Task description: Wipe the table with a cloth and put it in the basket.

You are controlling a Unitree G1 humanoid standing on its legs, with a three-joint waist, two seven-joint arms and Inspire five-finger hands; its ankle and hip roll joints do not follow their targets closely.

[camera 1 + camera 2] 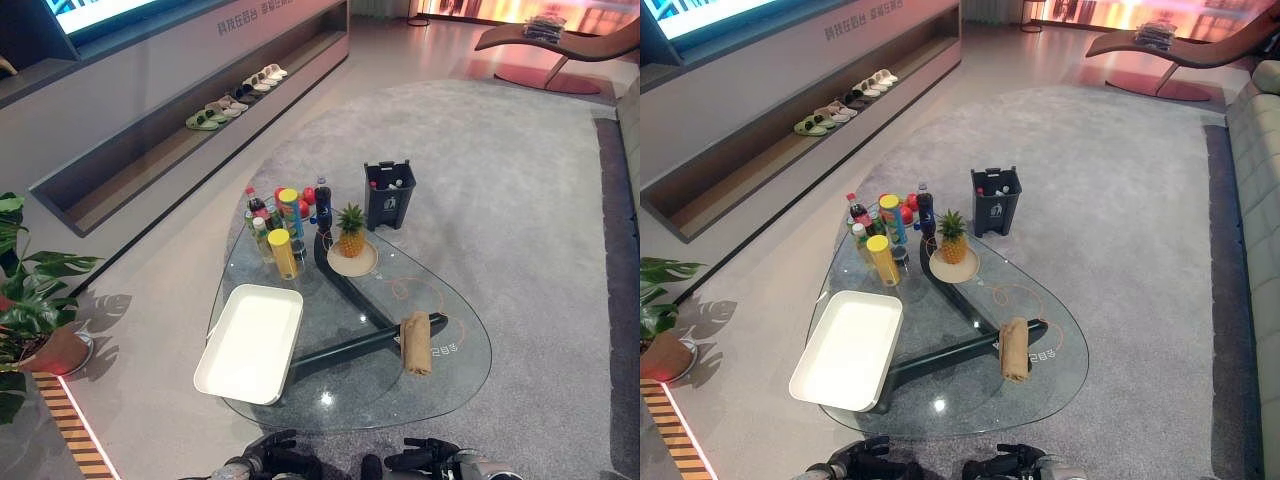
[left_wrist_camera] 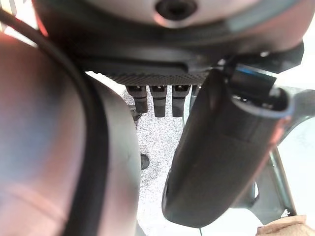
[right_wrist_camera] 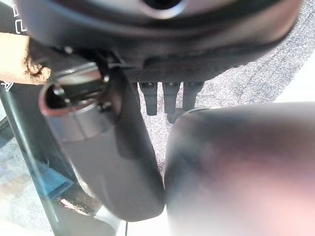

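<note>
Cloth: a tan cloth [image 1: 416, 343], rolled into a bundle, lies on the glass table [image 1: 455, 375] toward its right side, just over the end of the dark base beam that shows through the glass.
Basket: the white rectangular basket [image 1: 250, 342] sits on the table's left part, well apart from the cloth, its inside empty.
Left hand: the left hand [image 1: 268, 458] hangs low at the near edge, off the table, fingers relaxed and straight, holding nothing.
Right hand: the right hand [image 1: 432, 458] is beside it, fingers likewise loose and empty; its wrist view catches an end of the cloth past the thumb.
Step in hand: not yet reaching for the cloth, by my reading; nothing is wiped yet.
How to do it well: the right hand is the nearer one; come down on the middle of the roll and close round it so it does not unroll, then sweep the open glass near the front.
In the way: bottles and cans [image 1: 283, 225] crowd the far left corner; a pineapple [image 1: 350, 231] stands on a small plate [image 1: 353, 261] beside them. Keep wiping strokes short of these.
Around: a dark bin [image 1: 389, 194] stands on the carpet beyond the table.
</note>
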